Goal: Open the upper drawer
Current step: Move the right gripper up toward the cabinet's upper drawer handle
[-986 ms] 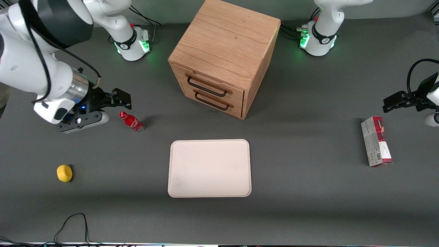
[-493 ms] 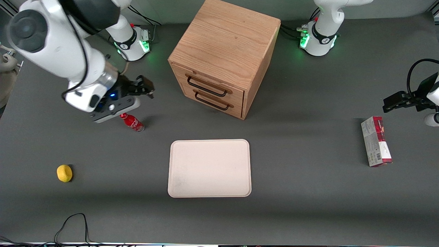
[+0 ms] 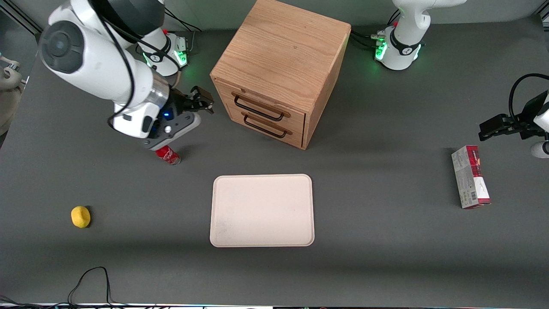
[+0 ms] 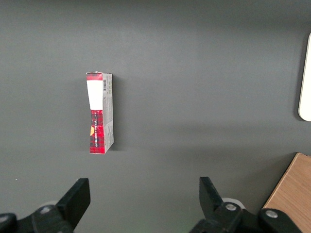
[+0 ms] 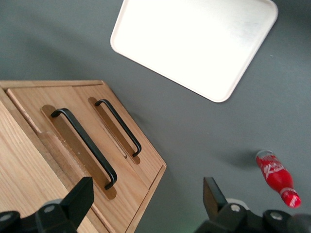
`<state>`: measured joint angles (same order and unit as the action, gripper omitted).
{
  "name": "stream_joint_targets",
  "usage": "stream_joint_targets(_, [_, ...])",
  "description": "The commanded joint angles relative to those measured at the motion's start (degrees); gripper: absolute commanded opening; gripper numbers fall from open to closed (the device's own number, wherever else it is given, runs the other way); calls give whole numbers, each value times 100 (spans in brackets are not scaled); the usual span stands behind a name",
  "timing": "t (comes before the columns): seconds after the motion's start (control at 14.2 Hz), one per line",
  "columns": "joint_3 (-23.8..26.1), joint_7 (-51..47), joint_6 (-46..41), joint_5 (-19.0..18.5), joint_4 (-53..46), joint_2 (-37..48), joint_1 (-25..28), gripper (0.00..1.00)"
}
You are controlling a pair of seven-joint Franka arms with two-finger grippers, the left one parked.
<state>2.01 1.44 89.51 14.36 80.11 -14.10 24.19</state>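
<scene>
1. Low in the front view, a black cable (image 3: 88, 281) loops on the desk (image 3: 386, 257).
2. A yellow ball (image 3: 80, 216) lies at the lower left of the frame, toward the working arm's end.
3. A cream tray (image 3: 262, 210) sits flat at the frame's middle.
4. A red-and-white carton (image 3: 470, 176) lies at the right edge, toward the parked arm's end.
5. A red bottle (image 3: 167, 155) lies on its side, partly under the gripper.
6. The gripper (image 3: 203, 101) hovers above the desk just beside the cabinet (image 3: 283, 56), fingers (image 5: 78, 201) spread and holding nothing.
7. The upper drawer (image 3: 261, 107) is closed, its black handle (image 3: 257, 110) untouched, above the lower drawer (image 3: 266, 125).
</scene>
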Motion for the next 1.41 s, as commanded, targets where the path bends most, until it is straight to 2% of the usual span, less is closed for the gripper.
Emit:
stream_joint_targets(0.0, [-34,313,101,330,-180,-329,42,100])
stream_joint_targets(0.42, [-8,576,320,251,-163,-638,384,100])
stream_joint_targets(0.63, [9,779,487,330,-154,-796,411,100])
stream_joint_targets(0.99, [45,1691,708,234,-84,-990,771,100])
stream_joint_targets(1.34, [45,1885,804,304,144,-972,956,100])
